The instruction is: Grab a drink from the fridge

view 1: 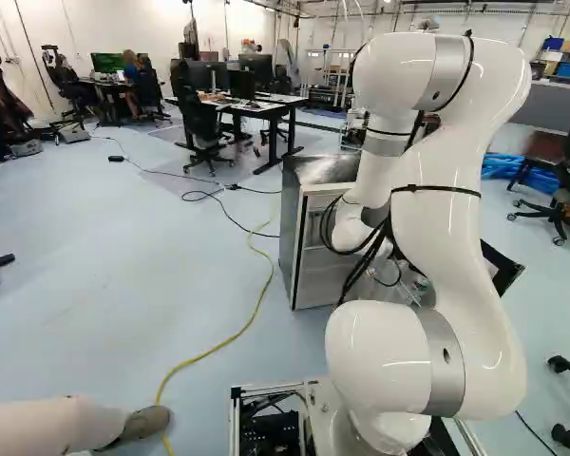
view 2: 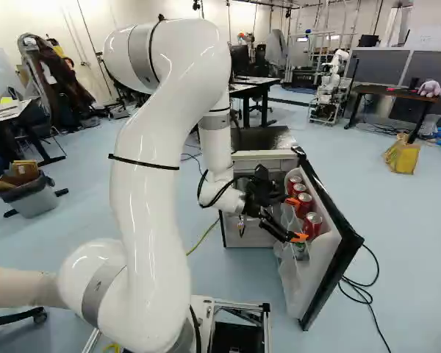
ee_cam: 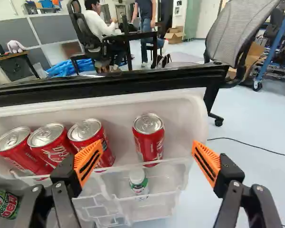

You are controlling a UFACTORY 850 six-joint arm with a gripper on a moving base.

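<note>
Plainly, red cans [ee_cam: 148, 137]: four, in fridge door [view 2: 314, 268]; one apart.
Green-marked drinks [ee_cam: 4, 204]: two, lower.
Gripper [view 2: 296, 219]: one, spread wide in front of lone red can.
Arm [view 2: 151, 184]: one, bent, reaching doorward.

Pretty bright room tbh. The mini fridge [view 1: 318, 169] catches patchy glare on top, the white arm [view 1: 446, 247] near it has crisp highlights, and the floor [view 1: 171, 256] around it has a soft sheen.

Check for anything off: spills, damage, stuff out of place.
No spill or damage visible; red cans sit in the open fridge door. Only the yellow and black cords look untidy, snaking loose over the floor; could snag when driving.
</note>
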